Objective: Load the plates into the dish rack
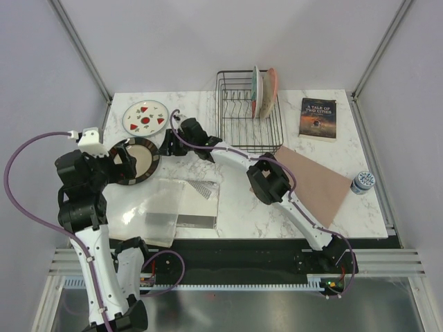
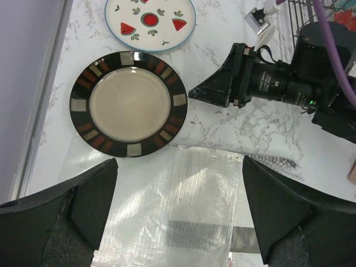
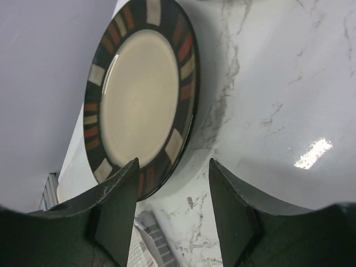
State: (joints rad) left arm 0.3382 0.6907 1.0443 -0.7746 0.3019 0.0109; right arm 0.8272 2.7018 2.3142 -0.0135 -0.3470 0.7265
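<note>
A dark-rimmed plate [image 1: 135,160] with a cream centre [image 2: 129,104] lies flat at the table's left. Beyond it lies a white plate [image 1: 145,117] with red fruit marks [image 2: 150,19]. Two more plates [image 1: 263,93] stand on edge in the black wire dish rack [image 1: 239,131]. My right gripper [image 1: 168,143] sits low at the dark plate's right edge, open, seen from the side as the right gripper [image 2: 194,93]. In the right wrist view the dark plate [image 3: 139,94] has its rim just inside the left finger of the right gripper [image 3: 173,192], apart from the other. My left gripper [image 2: 179,206] hovers wide open, holding nothing.
A clear plastic bag [image 1: 173,207] lies under the left gripper, shown as the bag [image 2: 178,211] in its wrist view. A dark paperback book [image 1: 318,117], a pinkish-brown mat [image 1: 315,183] and a small blue-and-white jar [image 1: 362,182] are at the right.
</note>
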